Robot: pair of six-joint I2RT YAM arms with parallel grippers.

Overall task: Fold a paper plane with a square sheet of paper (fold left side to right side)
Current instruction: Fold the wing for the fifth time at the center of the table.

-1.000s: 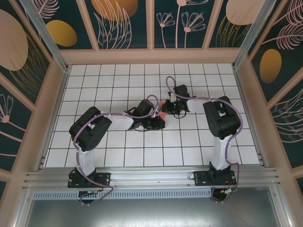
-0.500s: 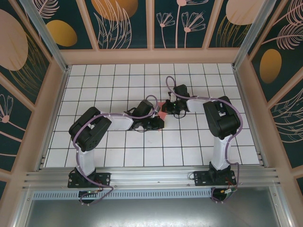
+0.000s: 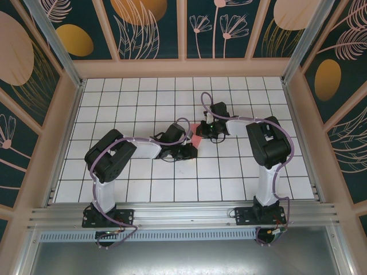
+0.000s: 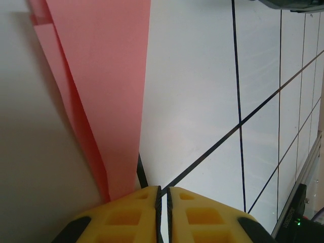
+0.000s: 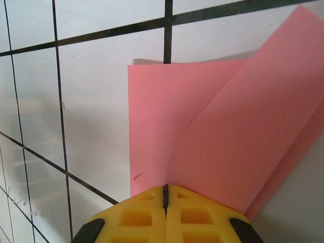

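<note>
The square sheet of paper (image 3: 196, 136) is a small creased coral-red shape between the two grippers at mid-table. In the right wrist view the paper (image 5: 228, 126) has one part lying flat and a flap rising to the right. The two parts meet at the seam of my right gripper (image 5: 165, 188), which is shut on the paper's near edge. In the left wrist view the paper (image 4: 106, 91) narrows toward my left gripper (image 4: 163, 191). That gripper's jaws stand slightly open with nothing between them. Its left finger (image 4: 126, 212) sits over the paper's narrow end.
The white gridded table (image 3: 143, 177) is walled by patterned panels (image 3: 149, 28) at the back and sides. An aluminium rail (image 3: 183, 215) with both arm bases runs along the near edge. The left gripper (image 3: 192, 149) and right gripper (image 3: 202, 130) stand less than a tile apart.
The left arm's wrist has shifted slightly back from the paper, and more red shows between the grippers. The right arm has hardly moved.
</note>
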